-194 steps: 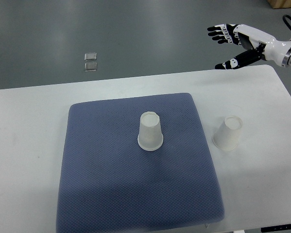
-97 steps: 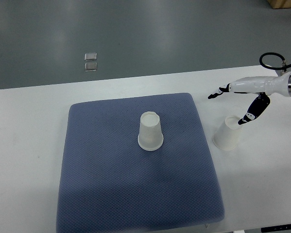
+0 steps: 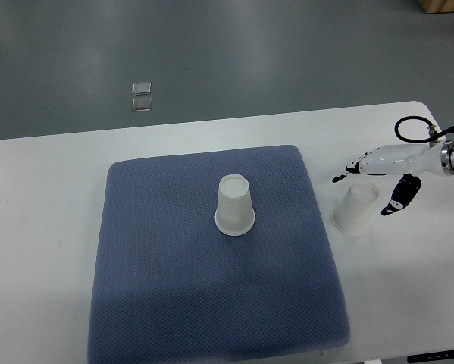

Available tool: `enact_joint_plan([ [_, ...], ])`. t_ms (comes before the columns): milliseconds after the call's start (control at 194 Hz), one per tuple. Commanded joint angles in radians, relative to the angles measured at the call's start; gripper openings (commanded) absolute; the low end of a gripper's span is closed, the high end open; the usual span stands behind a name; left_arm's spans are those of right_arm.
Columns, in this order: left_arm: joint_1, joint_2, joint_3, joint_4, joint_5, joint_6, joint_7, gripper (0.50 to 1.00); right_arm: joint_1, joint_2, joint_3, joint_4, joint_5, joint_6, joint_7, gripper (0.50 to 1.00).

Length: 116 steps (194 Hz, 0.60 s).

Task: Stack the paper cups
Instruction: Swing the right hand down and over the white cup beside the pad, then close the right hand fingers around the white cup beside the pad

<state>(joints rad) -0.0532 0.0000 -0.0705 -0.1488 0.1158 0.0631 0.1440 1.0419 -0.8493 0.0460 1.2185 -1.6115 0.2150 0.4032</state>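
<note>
Two white paper cups stand upside down. One cup [image 3: 235, 205] is in the middle of the blue-grey mat [image 3: 173, 288]. The other cup [image 3: 355, 208] stands on the white table just right of the mat. My right hand [image 3: 371, 184] comes in from the right edge and hovers over this second cup, fingers spread open. Its fingers [image 3: 346, 171] reach past the cup's far side and its thumb [image 3: 401, 199] hangs to the cup's right. Neither appears to press on the cup. The left arm does not show.
The white table [image 3: 45, 197] runs to a rounded far right corner. Beyond its far edge is grey floor with a small clear square piece [image 3: 142, 96]. A black cable loops at the right wrist [image 3: 410, 130].
The right hand has come down from high above the table's far right corner to the cup beside the mat. Both cups stayed where they were.
</note>
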Motion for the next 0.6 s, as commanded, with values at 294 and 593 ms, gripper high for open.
enact_joint_plan([
  [294, -0.001, 0.000, 0.000, 0.000, -0.001, 0.000, 0.000, 1.000, -0.043, 0.062, -0.003, -0.047, -0.005, -0.035, -0.006, 0.909],
  [593, -0.001, 0.000, 0.000, 0.000, 0.001, 0.000, 0.000, 1.000, -0.051, 0.093, -0.001, -0.105, -0.022, -0.054, -0.006, 0.901],
])
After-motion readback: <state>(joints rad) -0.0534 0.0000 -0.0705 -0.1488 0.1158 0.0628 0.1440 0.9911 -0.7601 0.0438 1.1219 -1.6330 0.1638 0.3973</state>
